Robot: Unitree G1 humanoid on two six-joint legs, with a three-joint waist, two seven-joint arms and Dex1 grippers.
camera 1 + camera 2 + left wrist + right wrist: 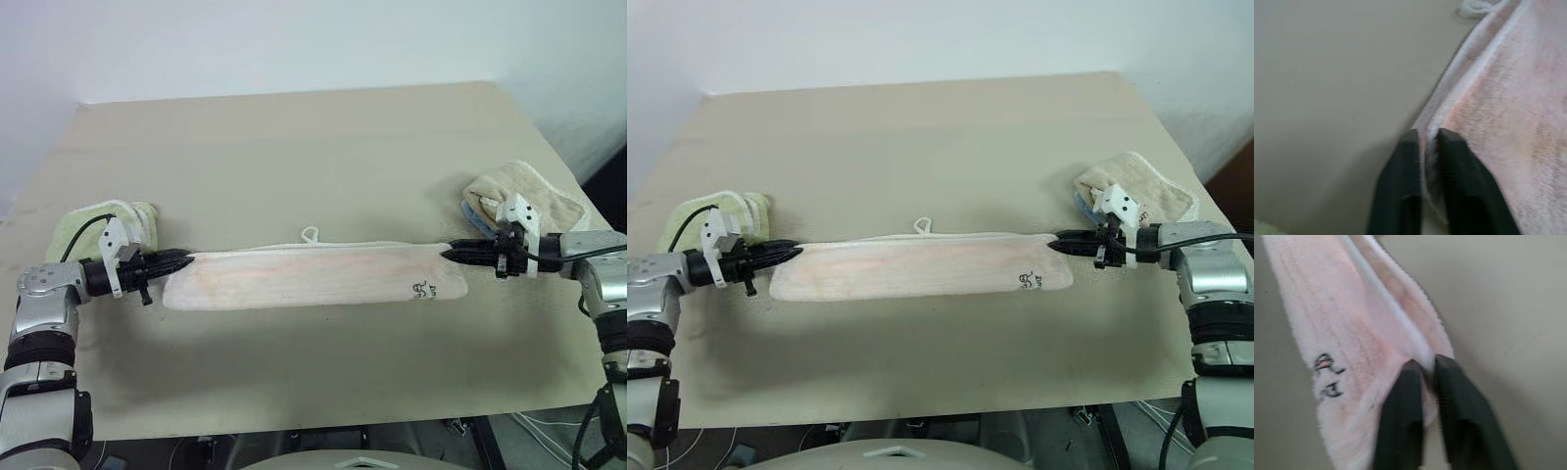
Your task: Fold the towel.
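Beige table [294,147], folded towel [313,276], no containers

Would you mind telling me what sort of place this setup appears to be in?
Probably a lab or test workspace: a plain beige table against a bare white wall, with loose cables on the floor below and folded towels set aside at both ends.

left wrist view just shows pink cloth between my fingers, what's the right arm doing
Observer: The right gripper pinches the towel at its opposite end, close to the dark embroidered mark.
Operator: is the towel hanging or down
Observer: It lies on the table as one long narrow strip, running from the left gripper to the right gripper.
Operator: anything close by
Observer: A light green towel lies beside the left arm, and a beige towel beside the right arm.
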